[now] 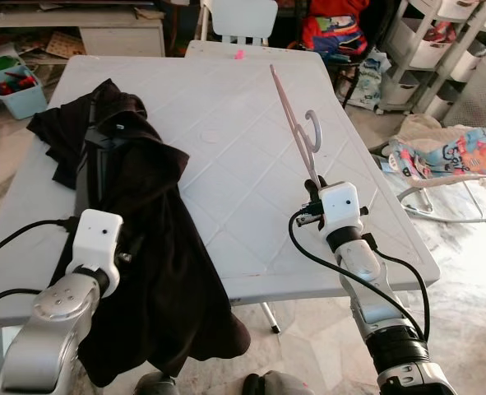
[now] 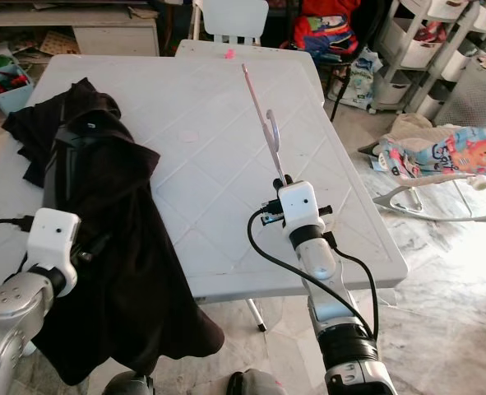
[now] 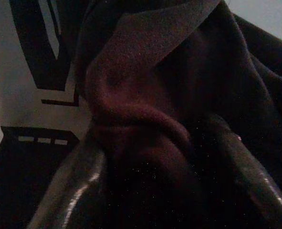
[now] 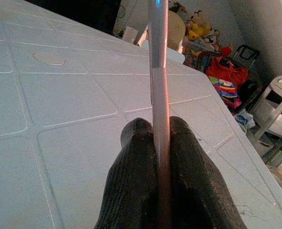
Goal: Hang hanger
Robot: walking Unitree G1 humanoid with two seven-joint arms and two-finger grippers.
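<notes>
Pinching the pink hanger (image 4: 158, 95) tight, right gripper (image 4: 161, 138) above table (image 1: 226, 164); left gripper (image 3: 145, 157) bunching dark garment (image 1: 144, 247).

Apart from some printed letters on the baby seat at right, no text, label, brand, number or sign can be read in any view. The black and pale grey print on the dark garment (image 3: 40, 71), close before the left tool, shows blocky shapes, but no letters can be made out there.
</notes>
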